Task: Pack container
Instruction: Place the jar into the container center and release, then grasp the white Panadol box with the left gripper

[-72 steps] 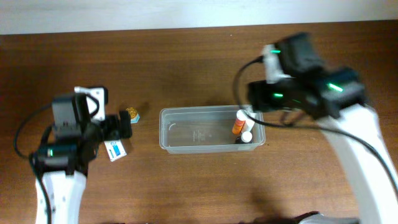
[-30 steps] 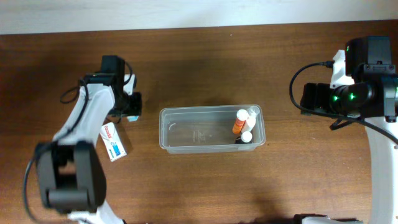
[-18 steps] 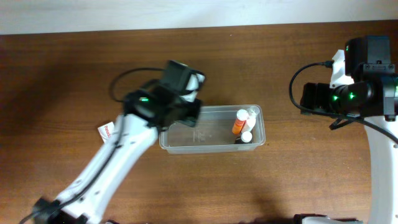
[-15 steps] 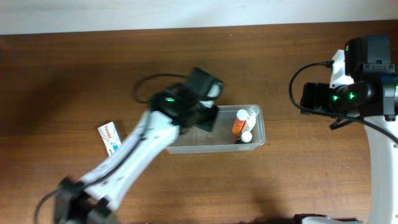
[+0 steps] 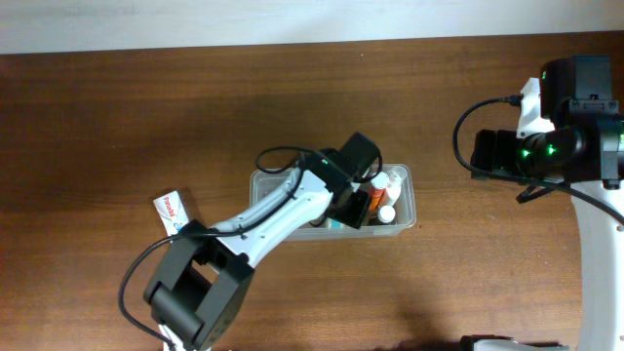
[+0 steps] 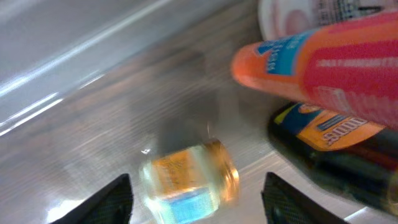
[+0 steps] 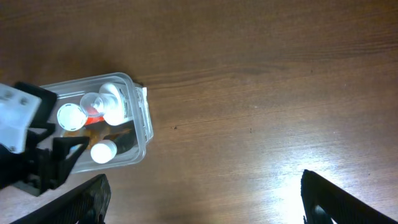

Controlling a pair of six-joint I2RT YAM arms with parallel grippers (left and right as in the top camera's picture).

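Note:
The container [image 5: 278, 185] is a clear shallow tub at the table's middle. At its right end stand an orange bottle [image 5: 373, 194], a dark bottle [image 6: 329, 146] and white-capped bottles [image 5: 388, 214]. My left gripper [image 5: 355, 193] reaches down into the tub beside them. In the left wrist view a small amber jar with a blue label [image 6: 189, 180] lies blurred on the tub floor between the spread fingers [image 6: 118, 199], with a gap on each side. My right gripper [image 7: 208, 208] hangs open and empty over bare wood, right of the tub [image 7: 142, 109].
A small white box with red and blue print [image 5: 171, 212] lies on the table left of the tub, partly under the left arm. The left arm crosses the tub's left half. Bare wood lies between the tub and the right arm [image 5: 546, 151].
The left arm swung from the table's left side into the tub with the small jar. Its jaws have opened and the jar has come free. The right arm has moved further right.

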